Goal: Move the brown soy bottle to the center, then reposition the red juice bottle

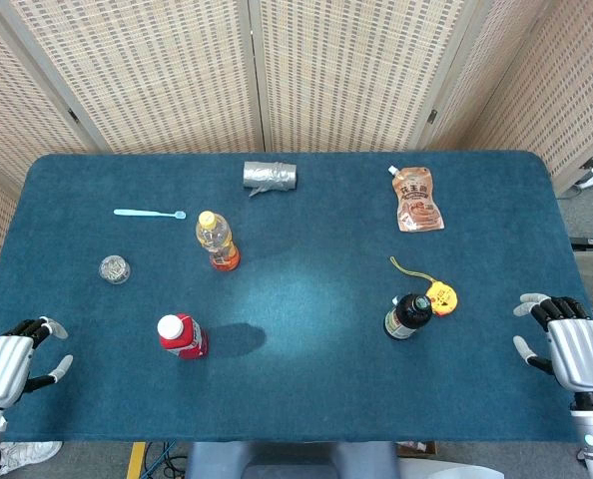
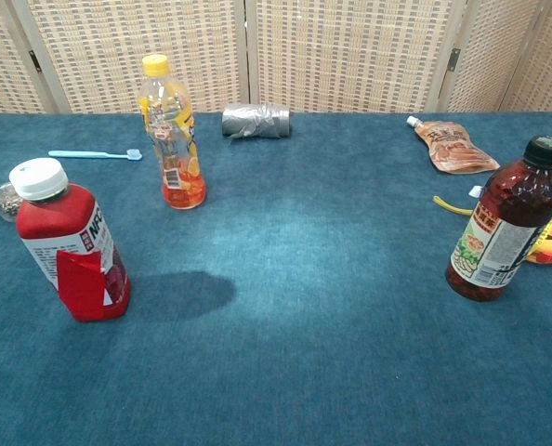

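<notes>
So both hands, left hand and right hand, sit empty with fingers apart at the table edges. Brown soy bottle stands right, red juice bottle left, both upright.

Edges and small things that could not be read

In the head view the left hand was cut by the lower left edge and the right hand by the lower right edge, their arms mostly out of frame; the chest view showed neither hand. The yellow tag sat partly behind the soy bottle at the chest view's right edge. The small jar was half hidden behind the juice bottle, contents too small to tell. Label print was unreadable on the pouch.
</notes>
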{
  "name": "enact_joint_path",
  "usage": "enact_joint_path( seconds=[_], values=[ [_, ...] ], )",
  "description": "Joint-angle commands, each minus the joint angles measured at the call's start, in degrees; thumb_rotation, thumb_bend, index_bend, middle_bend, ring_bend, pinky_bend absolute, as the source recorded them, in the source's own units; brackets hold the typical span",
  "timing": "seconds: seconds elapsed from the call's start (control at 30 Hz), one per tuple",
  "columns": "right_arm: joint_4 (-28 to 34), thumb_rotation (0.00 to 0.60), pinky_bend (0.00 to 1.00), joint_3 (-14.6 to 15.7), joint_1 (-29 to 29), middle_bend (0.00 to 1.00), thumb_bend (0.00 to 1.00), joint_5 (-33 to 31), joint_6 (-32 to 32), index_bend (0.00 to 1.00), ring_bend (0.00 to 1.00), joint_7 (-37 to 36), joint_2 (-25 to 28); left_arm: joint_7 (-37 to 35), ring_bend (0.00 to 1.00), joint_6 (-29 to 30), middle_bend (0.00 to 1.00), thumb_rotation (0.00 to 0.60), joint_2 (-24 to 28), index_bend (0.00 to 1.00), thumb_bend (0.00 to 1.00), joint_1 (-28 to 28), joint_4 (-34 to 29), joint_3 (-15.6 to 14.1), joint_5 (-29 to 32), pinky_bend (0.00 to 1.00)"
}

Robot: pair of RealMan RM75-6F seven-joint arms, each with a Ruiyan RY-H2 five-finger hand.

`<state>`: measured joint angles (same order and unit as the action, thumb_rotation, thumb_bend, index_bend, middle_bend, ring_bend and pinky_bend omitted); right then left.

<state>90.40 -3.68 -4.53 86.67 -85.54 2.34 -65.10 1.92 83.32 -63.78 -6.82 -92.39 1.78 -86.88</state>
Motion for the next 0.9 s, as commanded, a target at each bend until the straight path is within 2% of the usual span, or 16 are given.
enact_joint_path(
  seconds=[0.03, 0.27, 0.63, 0.9],
  values=[
    [0.0, 0.600, 0.27, -0.1, 0.1, 0.31, 0.26, 0.1, -0.4, 0.43, 0.29, -0.2, 0.0, 0.1, 0.36, 0.3, 0.42, 0.600, -0.2, 0.47, 0.24, 0.0, 0.1, 0.1, -0.2, 0.56],
    [-0.8, 0.600, 0.27, -0.3, -0.2, 0.29, 0.26, 0.3, -0.1, 0.41, 0.26, -3.1, -0.4, -0.3, 0.36, -0.3, 0.42, 0.600, -0.3, 0.48, 0.24, -0.1, 0.3, -0.3, -0.2, 0.56],
    [-2.3, 0.600, 0.27, 0.3, -3.7, 0.15, 0.04, 1.5, 5.9, 0.19, 0.14, -13.4, -0.7, -0.5, 0.36, 0.2, 0.42, 0.600, -0.2, 0.48, 0.24, 0.1, -0.1, -0.5, -0.6, 0.56],
    [-3.9, 0.600, 0.26, 0.1, -7.3, 0.13, 0.03, 3.0, 9.5, 0.15, 0.12, -18.5, -3.0, -1.4, 0.36, 0.4, 0.42, 0.600, 0.4, 0.48, 0.24, 0.4, -0.3, -0.4, 0.0, 0.56]
  ],
)
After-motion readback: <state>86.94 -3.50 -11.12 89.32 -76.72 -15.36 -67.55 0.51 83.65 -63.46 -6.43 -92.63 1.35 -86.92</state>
